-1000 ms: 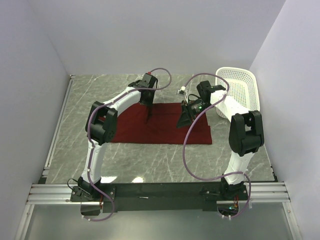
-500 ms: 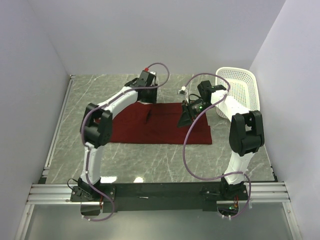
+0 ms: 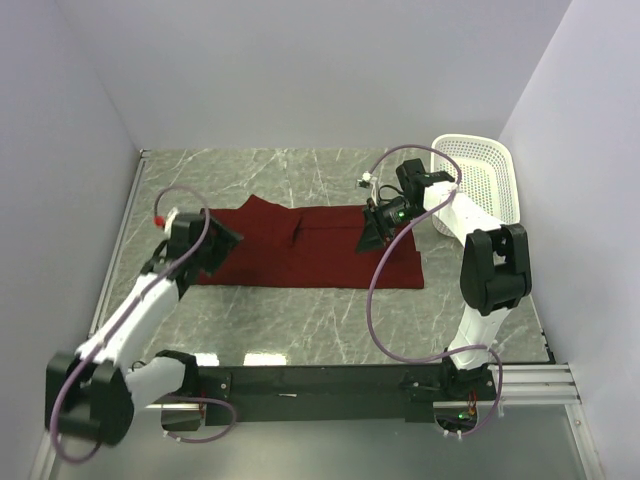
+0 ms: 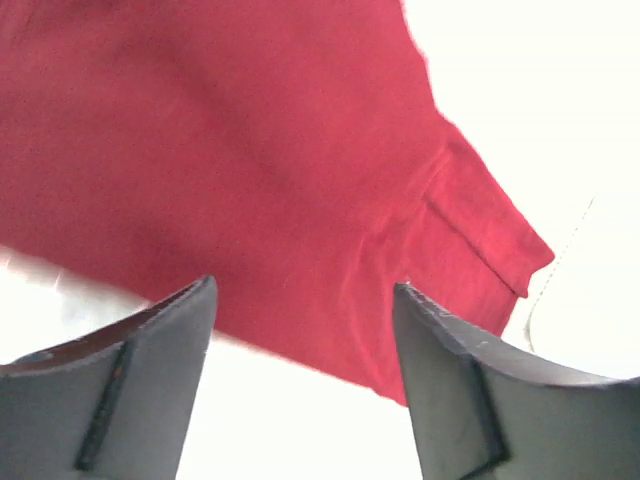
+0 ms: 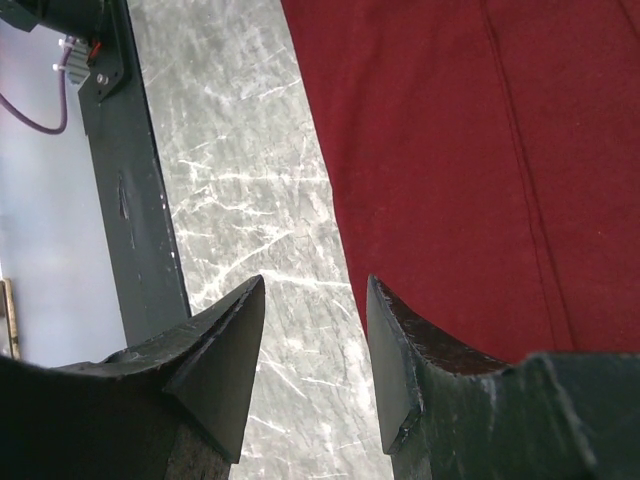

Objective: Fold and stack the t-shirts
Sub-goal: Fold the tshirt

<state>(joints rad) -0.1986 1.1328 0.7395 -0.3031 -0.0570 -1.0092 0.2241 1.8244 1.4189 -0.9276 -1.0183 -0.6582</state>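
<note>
Both sets of fingers are standing apart and gripping nothing. The left fingers (image 4: 130, 370) are hanging over the dark red short-sleeved cloth t-shirt (image 3: 310, 255), at its 9 o'clock edge in the overhead view. In the left wrist view, red cloth is filling the space beyond the two black tips, and a sleeve with a hemmed cuff is reaching toward 4 o'clock against bright, washed-out ground.

The right fingers (image 5: 210, 380) are hanging over the shirt's 2 o'clock part in the overhead view. In the right wrist view, the gap between them is framing the shirt's straight edge. Red cloth is lying toward 3 o'clock there, and the grey veined marble surface (image 5: 230, 200) is showing toward 9 o'clock. Neither pair is touching the cloth.

The t-shirt is lying folded in half lengthwise near the middle of the surface, with a short crease running down from its 12 o'clock edge. A white plastic lattice basket (image 3: 480, 180) is sitting at 2 o'clock on the surface, beside the right arm and apart from the shirt.
</note>
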